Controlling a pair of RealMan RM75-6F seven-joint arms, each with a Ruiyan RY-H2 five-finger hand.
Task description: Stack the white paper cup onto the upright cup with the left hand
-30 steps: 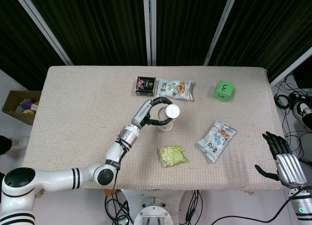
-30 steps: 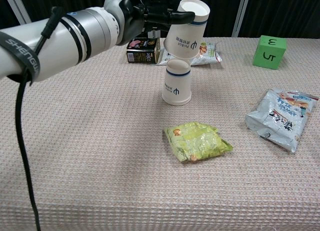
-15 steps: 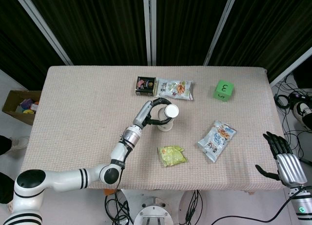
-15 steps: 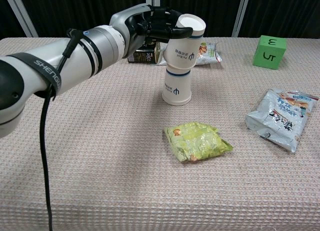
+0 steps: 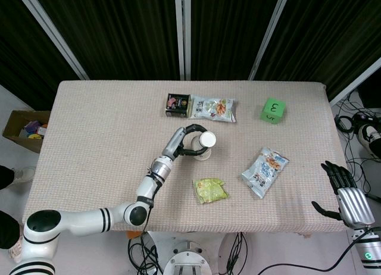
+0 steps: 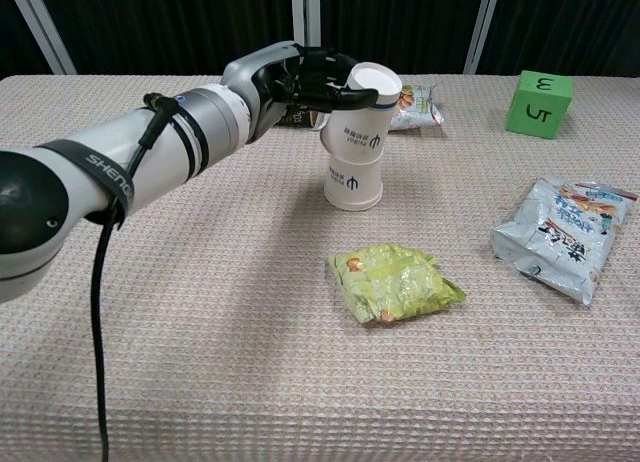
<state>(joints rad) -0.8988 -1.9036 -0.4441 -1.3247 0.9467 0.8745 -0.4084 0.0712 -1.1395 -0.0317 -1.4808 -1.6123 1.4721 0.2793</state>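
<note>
My left hand [image 6: 290,82] [image 5: 183,138] grips a white paper cup [image 6: 362,107] [image 5: 207,140] turned bottom up and tilted to the right. That cup sits over the top of a second white cup [image 6: 353,182] [image 5: 201,153] standing on the table, covering its upper half. My right hand [image 5: 345,191] hangs open off the table's right front corner, holding nothing; the chest view does not show it.
A green snack bag [image 6: 396,282] lies just in front of the cups. A blue-white snack bag [image 6: 566,232] lies to the right. Behind the cups are a dark tin [image 5: 177,104] and a snack packet [image 5: 214,108]. A green cube [image 6: 540,104] stands at the back right.
My left hand has lowered the held cup down over the standing cup. The right hand has not moved.
</note>
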